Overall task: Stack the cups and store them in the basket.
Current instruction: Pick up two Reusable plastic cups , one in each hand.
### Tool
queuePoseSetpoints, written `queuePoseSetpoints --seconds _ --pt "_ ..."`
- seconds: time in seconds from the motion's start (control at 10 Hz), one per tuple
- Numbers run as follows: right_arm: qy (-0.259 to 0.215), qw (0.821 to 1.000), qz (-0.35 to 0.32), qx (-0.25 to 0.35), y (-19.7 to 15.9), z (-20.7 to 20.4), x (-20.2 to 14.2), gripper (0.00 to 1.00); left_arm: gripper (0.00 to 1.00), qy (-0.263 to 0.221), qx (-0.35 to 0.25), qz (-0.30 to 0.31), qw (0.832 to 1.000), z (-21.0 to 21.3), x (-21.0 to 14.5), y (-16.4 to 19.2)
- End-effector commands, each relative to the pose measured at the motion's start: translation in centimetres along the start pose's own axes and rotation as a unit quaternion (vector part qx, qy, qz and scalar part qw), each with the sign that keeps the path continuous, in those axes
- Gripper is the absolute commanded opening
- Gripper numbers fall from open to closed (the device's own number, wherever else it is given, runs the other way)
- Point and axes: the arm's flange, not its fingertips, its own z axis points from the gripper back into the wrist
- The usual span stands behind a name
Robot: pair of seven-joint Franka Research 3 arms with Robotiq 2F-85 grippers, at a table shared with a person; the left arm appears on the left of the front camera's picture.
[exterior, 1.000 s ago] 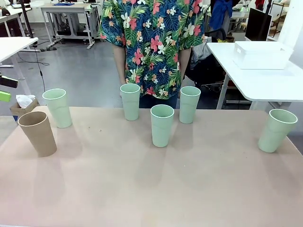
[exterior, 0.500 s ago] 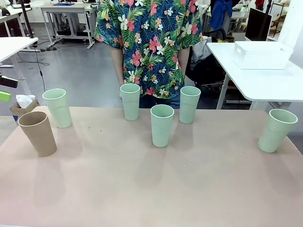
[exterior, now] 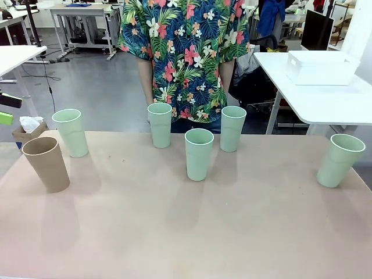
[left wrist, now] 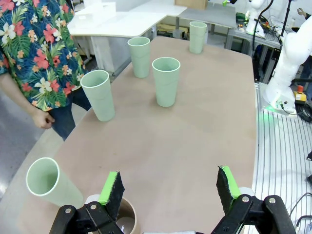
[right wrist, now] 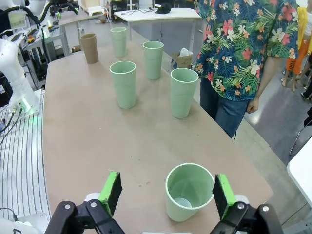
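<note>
Six cups stand upright on the tan table: a tan-brown cup [exterior: 46,164] at the left, then mint cups [exterior: 71,132], [exterior: 160,124], [exterior: 199,154], [exterior: 232,128] and a far-right mint cup [exterior: 339,160]. The white basket [exterior: 321,67] sits on a separate white table at the back right. My left gripper [left wrist: 169,187] is open above the table's left end, with the tan-brown cup [left wrist: 127,219] just under its left finger [left wrist: 113,187]. My right gripper [right wrist: 166,194] is open, and the far-right mint cup [right wrist: 187,191] shows below and between its fingers, untouched.
A person in a floral shirt [exterior: 186,52] stands at the far edge behind the middle cups, one hand [right wrist: 252,105] hanging down. The near half of the table [exterior: 186,232] is bare. A gap of floor separates this table from the basket's white table [exterior: 325,104].
The person has shifted slightly at the far edge. The cups and both grippers are unchanged.
</note>
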Motion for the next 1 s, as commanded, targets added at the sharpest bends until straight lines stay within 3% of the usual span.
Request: queuePoseSetpoints --seconds 0.0,0.5,0.9 --pt "-0.012 1.000 0.009 -0.001 -0.2 0.0 0.1 1.00 1.00 -0.005 -0.003 -0.006 1.000 0.1 0.1 0.1" --pt "0.000 1.000 0.000 0.000 0.0 0.0 0.0 1.00 1.00 0.000 0.000 0.000 1.000 0.0 0.0 0.0" --pt "-0.045 0.994 0.006 0.103 -8.6 -2.4 -0.2 1.00 1.00 0.019 -0.011 0.001 1.000 0.7 -2.0 7.5"
